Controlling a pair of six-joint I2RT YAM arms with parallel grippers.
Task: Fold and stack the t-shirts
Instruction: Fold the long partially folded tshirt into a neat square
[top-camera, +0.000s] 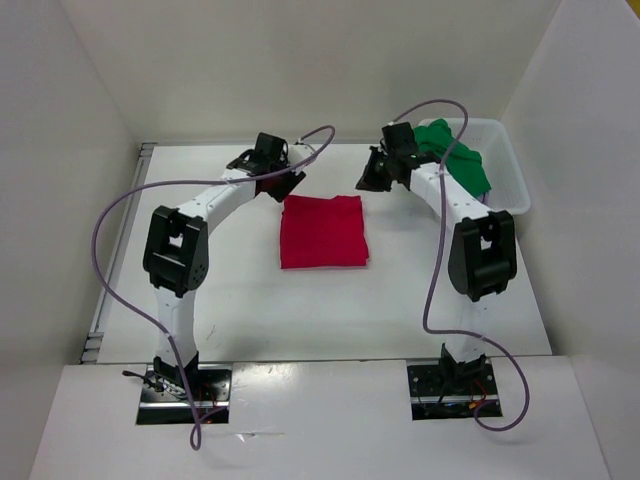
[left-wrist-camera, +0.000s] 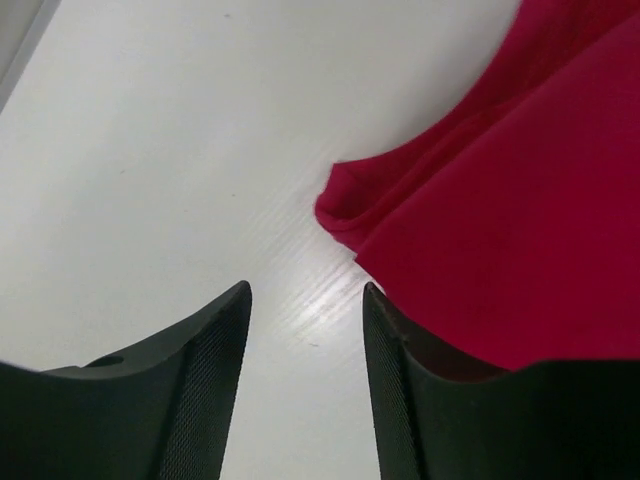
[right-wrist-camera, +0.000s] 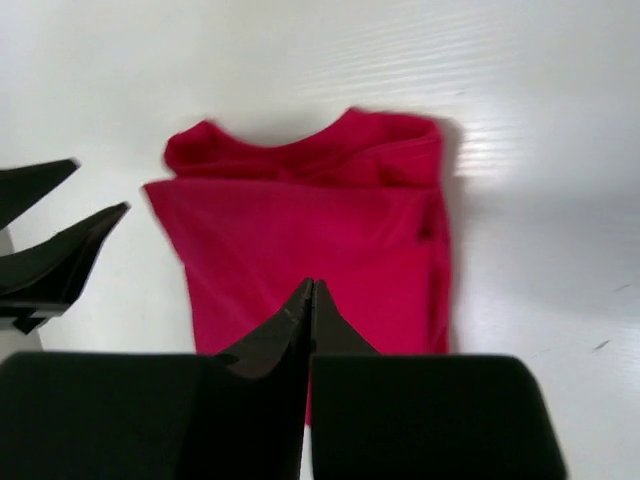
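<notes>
A white desk (top-camera: 300, 310) fills the middle. It is flat and smooth. A white plastic basket (top-camera: 517, 185) sits at the far right corner of the desk, close to the wall. Plain white walls (top-camera: 300, 60) stand around the desk.

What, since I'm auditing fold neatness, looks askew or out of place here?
Nothing looks damaged. The folded red cloth t-shirt lies fairly square mid-table, with its collar end slightly bunched. The crumpled green cloth t-shirt sits unfolded in the white plastic basket, apparently drooping over its rim.
</notes>
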